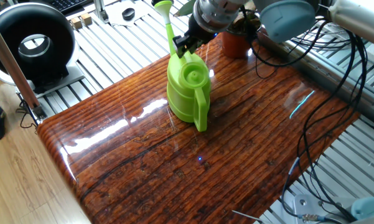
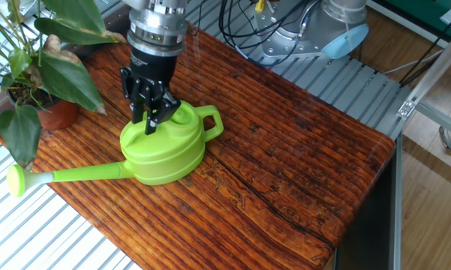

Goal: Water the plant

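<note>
Other fixed view, left of centre: pincer [image 2: 151, 120] is spread at the top of the lime-green watering can [image 2: 163, 146]; still the reach step, next it must close on that top.

The table [image 1: 249, 137] is dark striped wood under a glossy lacquer that mirrors the lights. The watering can [image 2: 165, 146] is smooth lime-green plastic. The plant [image 2: 41, 67] sits in matt terracotta. Ribbed metal rails [image 1: 112, 56] surround the table.
</note>
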You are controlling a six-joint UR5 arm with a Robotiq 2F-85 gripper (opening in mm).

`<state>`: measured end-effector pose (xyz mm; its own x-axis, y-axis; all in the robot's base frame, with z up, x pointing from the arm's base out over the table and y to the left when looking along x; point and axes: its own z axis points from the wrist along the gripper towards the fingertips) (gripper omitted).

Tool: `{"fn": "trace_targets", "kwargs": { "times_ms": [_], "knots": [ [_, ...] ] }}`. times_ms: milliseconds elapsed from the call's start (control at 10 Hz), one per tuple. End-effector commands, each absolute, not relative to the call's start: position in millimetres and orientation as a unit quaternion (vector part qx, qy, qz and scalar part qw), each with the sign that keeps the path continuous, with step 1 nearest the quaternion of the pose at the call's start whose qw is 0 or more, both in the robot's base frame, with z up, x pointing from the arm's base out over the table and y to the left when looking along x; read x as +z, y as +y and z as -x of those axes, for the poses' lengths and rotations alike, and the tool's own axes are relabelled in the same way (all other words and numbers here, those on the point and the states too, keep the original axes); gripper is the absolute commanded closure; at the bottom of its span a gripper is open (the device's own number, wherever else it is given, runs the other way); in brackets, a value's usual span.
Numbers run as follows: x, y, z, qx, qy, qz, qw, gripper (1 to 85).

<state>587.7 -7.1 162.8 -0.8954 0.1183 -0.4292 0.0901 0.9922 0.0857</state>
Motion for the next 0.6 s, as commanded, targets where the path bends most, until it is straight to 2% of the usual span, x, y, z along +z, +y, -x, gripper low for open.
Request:
{"fn": "trace_targets", "kwargs": {
  "times_ms": [0, 300, 500],
  "knots": [
    [153, -14, -578, 0.026, 0.978, -0.056, 0.2, 47.3],
    [154, -6, -579, 0.028, 0.977, -0.064, 0.199, 49.0],
    [153, -4, -576, 0.031, 0.978, -0.078, 0.191, 60.3]
  ]
}}
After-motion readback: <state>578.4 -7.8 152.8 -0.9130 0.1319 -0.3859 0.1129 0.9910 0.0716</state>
